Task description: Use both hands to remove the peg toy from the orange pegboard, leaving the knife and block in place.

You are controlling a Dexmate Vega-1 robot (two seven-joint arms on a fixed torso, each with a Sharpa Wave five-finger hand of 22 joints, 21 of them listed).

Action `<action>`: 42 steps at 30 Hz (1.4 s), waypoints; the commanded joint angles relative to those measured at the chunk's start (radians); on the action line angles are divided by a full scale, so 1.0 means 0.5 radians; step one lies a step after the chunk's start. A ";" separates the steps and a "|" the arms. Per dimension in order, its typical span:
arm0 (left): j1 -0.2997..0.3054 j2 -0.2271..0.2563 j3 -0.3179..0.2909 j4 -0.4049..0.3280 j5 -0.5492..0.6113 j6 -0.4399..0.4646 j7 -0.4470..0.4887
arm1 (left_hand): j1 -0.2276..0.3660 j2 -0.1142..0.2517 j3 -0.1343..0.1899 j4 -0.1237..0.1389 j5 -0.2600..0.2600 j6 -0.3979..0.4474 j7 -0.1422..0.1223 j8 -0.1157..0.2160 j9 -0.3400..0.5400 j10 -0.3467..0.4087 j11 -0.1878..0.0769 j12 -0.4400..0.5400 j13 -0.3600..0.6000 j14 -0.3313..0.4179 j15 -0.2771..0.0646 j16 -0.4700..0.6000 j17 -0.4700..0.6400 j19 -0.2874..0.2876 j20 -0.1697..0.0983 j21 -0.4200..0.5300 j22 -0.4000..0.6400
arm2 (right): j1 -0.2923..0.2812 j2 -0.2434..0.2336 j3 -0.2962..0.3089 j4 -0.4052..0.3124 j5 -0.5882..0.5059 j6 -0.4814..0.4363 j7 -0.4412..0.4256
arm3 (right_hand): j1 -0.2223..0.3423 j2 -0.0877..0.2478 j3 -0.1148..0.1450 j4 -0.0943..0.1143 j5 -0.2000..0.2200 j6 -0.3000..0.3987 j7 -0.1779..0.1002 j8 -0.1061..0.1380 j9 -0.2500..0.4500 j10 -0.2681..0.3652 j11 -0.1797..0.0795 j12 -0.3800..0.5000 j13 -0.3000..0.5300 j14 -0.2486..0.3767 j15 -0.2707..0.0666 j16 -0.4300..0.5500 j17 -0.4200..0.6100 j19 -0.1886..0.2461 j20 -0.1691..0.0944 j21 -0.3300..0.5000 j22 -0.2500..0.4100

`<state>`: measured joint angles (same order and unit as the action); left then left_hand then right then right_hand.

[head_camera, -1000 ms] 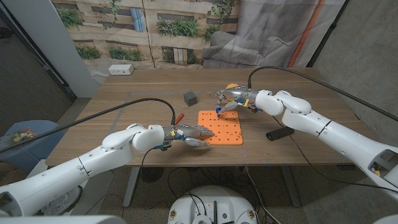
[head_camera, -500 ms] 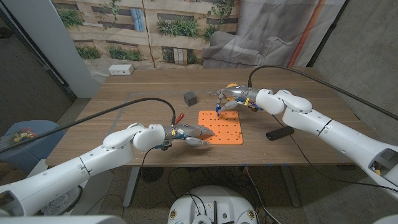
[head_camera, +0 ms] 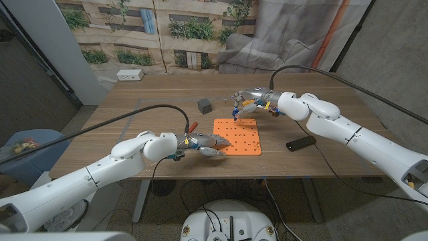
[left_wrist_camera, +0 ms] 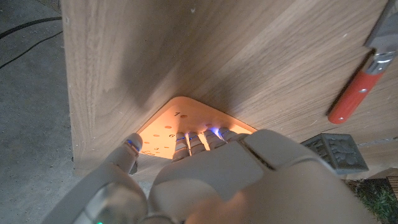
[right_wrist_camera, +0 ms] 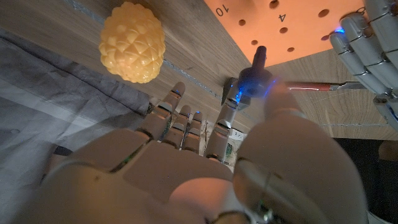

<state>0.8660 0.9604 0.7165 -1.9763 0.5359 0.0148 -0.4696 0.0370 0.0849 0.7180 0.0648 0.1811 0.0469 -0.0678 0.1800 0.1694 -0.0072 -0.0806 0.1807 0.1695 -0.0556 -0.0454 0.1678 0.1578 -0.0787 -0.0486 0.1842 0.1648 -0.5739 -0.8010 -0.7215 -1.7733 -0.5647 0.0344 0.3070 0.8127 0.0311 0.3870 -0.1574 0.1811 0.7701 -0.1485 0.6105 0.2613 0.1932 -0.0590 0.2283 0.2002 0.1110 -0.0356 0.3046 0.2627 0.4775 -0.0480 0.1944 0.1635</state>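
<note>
So the right hand (head_camera: 246, 106) is pinching the blue peg (head_camera: 235, 115) between thumb and a finger, with the other fingers loosely curled beside it. The right wrist view shows it best: the peg (right_wrist_camera: 254, 78) sits in the fingertips, its dark tip pointing toward the far edge of the orange board (right_wrist_camera: 292, 25) but clear of the holes, so it looks lifted out. In the head view the peg hangs just over the middle of the far edge of the board (head_camera: 241, 140).

The left hand (head_camera: 204, 144) has its fingers stretched out fairly straight and close together, holding nothing, with the fingertips pressing on the board's near left corner. The left wrist view shows those fingertips (left_wrist_camera: 214, 132) right on the orange surface (left_wrist_camera: 174, 118).

Other stuff: the knife (head_camera: 192, 125) with the red handle lies on the table (head_camera: 134, 107) just left of the board, close to the left hand. The grey block (head_camera: 204, 105) sits further back, left of the right hand. A yellow bumpy ball (right_wrist_camera: 132, 41) lies near the right hand's fingers, on the far side. A black bar-shaped thing (head_camera: 301, 142) lies right of the board, and a white box (head_camera: 130, 75) sits at the far left of the table.
</note>
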 commanded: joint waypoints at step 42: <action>0.051 0.044 -0.087 -0.070 0.062 -0.050 0.109 | 0.018 0.178 0.024 -0.014 -0.001 0.043 -0.001 0.015 0.012 0.056 0.010 0.016 0.007 0.046 -0.128 0.014 0.014 0.068 -0.282 0.020 0.012 | -0.150 -0.226 0.196 -0.245 -0.092 -0.449 -0.020 | 0.036 0.015 -0.019 -0.013 0.006 0.122 -0.148 0.024 0.026 0.019 0.009 -0.020 0.001 -0.005 0.013 -0.007 0.006 0.002 -0.045 -0.017 0.002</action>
<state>0.8860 0.9826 0.6885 -2.0002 0.5567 -0.0066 -0.4489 0.0370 0.0849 0.7235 0.0594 0.1816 0.0665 -0.0623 0.1781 0.1730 0.0195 -0.0751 0.1850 0.1691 -0.0396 -0.0438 0.1773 0.1637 -0.0605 -0.0553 0.1922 0.1653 -0.6465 -0.9011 -0.6243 -1.8938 -0.5949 -0.1450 0.2864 0.8128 0.0309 0.3827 -0.1617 0.1811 0.7665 -0.1522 0.6194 0.2612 0.1968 -0.0553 0.2205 0.2002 0.1111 -0.0357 0.3046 0.2624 0.4775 -0.0480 0.1887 0.1635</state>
